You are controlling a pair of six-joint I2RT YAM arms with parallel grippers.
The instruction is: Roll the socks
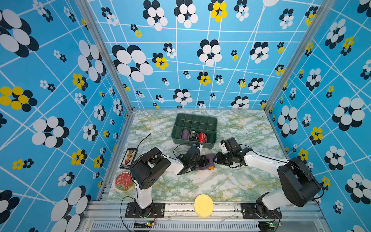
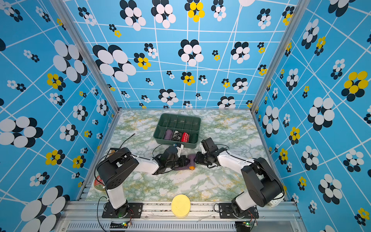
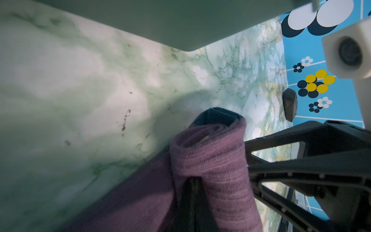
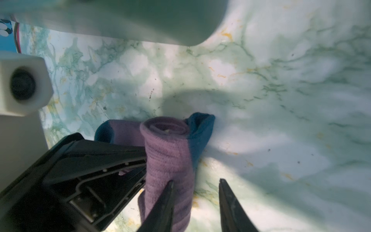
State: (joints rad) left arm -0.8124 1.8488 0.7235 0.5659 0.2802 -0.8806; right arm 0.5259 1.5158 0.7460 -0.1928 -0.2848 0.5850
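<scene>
I've got the socks (image 1: 210,158) mid-bench (image 1: 200,184), just near of the green tray (image 1: 186,143), wedged between my two arms. Both top views show only a purple stub and the orange cuff (image 1: 210,167) poking out on the near side; the rest is hidden under the left wrist. My left claw (image 3: 192,192) is clenched. In the left wrist view the knit bunches right at its tips, so I read it as pinching the socks at the base of a part-wound roll (image 3: 208,160). My right claw (image 4: 195,180) is released: the jaws stand apart with bare bench in the gap, and one finger (image 4: 162,200) lies against the side of the roll, nothing gripped. In the right wrist view the dark blue toe (image 4: 200,132) sticks out beyond the roll's open end. The roll looks loose, with an open core, so I judge the rolling half done at best. Handling: light, soft ribbed knit, stretchy, grippy rather than slick, nothing to break, but likely to sag and spring open once pressure goes. I'd take hold across the roll's middle with all layers inside the jaws. I'd avoid the toe or a single outer wrap, which would probably just peel off. Risks: the right finger snagging one loop and unwinding it, or shoving the lot into the tray wall.
</scene>
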